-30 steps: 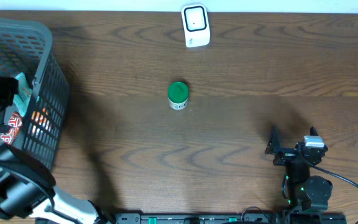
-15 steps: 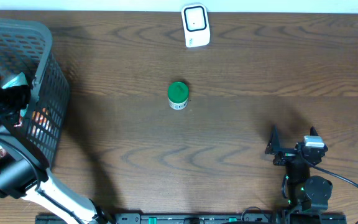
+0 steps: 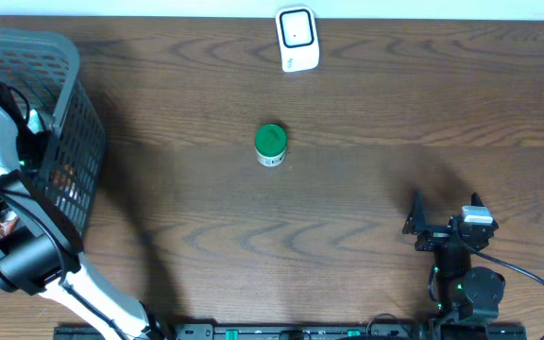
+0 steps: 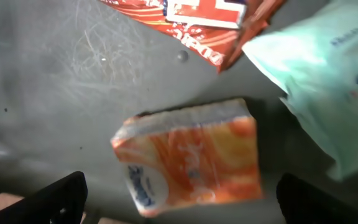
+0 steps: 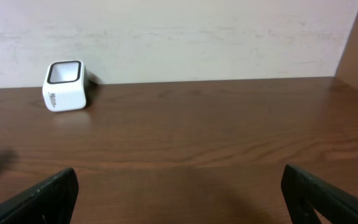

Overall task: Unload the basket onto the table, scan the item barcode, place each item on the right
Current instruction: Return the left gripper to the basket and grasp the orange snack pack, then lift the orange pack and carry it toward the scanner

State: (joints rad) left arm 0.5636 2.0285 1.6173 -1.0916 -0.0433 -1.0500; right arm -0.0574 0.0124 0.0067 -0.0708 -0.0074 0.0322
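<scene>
No legible text; blurred print on red wrapper [image 4: 197,25], orange pack [image 4: 191,158], mint packet [image 4: 328,81].

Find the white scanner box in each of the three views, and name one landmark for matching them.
Overhead: white scanner box at top centre, by the back edge of the table.
Left wrist: not in it; it looks into the basket at an orange packet.
Right wrist: the box far left, at the table's back.
Shared landmark: the table's back edge under the pale wall, overhead and right wrist.
</scene>
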